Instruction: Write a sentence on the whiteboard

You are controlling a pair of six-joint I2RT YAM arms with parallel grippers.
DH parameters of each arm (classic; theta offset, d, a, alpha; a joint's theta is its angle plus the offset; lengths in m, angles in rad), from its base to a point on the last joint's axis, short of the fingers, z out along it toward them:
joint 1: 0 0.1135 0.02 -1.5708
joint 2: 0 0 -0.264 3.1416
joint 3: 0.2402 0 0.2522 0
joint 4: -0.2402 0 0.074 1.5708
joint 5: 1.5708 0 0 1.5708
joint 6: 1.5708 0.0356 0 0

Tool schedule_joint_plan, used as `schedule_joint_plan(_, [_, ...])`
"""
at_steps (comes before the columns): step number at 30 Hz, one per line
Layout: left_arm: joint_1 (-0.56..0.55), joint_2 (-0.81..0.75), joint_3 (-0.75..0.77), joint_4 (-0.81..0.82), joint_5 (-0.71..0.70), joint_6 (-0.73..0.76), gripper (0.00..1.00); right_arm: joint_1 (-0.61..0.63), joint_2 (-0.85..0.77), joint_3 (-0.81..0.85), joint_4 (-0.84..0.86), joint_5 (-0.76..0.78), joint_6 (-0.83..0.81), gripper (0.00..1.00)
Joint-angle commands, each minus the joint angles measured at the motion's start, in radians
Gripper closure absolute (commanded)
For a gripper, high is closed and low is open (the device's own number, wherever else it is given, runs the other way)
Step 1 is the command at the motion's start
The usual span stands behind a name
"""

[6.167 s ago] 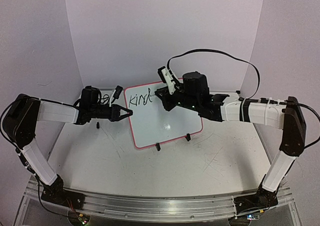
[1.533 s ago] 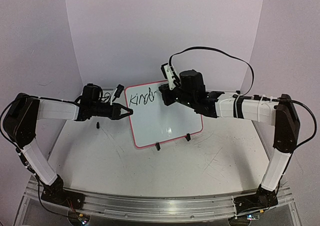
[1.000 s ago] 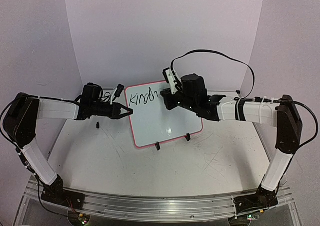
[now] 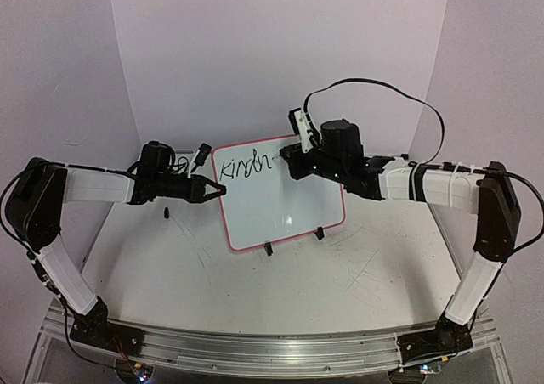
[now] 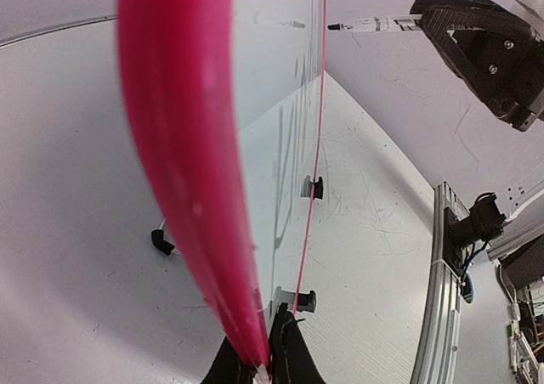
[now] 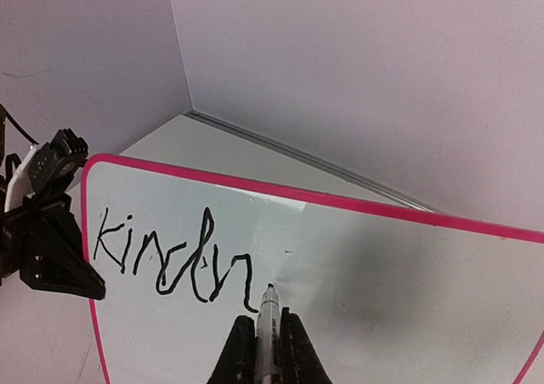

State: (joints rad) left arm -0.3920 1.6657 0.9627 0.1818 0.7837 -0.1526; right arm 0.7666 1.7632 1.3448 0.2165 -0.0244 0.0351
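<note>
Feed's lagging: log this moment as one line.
left jaws: shut on whiteboard rim | right jaws: shut on marker, tip beside last letter | sentence: reads "Kindn"

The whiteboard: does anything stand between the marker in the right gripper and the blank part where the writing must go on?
Nothing visible does. The marker in the right gripper ends just right of the lettering, and the whiteboard beyond it is bare. The left gripper clamps the board's left edge, clear of that area.
</note>
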Motion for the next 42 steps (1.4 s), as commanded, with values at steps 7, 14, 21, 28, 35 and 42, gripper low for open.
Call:
schedule_joint_plan(7, [0.018, 0.022, 0.031, -0.031, -0.223, 0.099, 1.0, 0.004, 0.034, 0.048, 0.03, 0.016, 0.008, 1.0])
schedule_joint_plan(14, [0.017, 0.02, 0.031, -0.032, -0.225, 0.099, 1.0, 0.004, 0.018, 0.025, 0.029, 0.108, 0.014, 1.0])
schedule_joint_plan(21, [0.018, 0.021, 0.034, -0.033, -0.223, 0.099, 1.0, 0.002, -0.001, 0.016, 0.029, 0.165, 0.006, 1.0])
schedule_joint_plan(28, [0.018, 0.022, 0.033, -0.035, -0.224, 0.098, 1.0, -0.001, 0.016, 0.031, 0.039, 0.156, 0.003, 1.0])
schedule_joint_plan(35, [0.018, 0.028, 0.034, -0.034, -0.222, 0.1, 1.0, -0.001, 0.034, 0.055, 0.058, 0.114, -0.004, 1.0])
schedule_joint_plan(42, [0.017, 0.029, 0.036, -0.034, -0.221, 0.1, 1.0, -0.002, 0.05, 0.07, 0.06, 0.09, 0.001, 1.0])
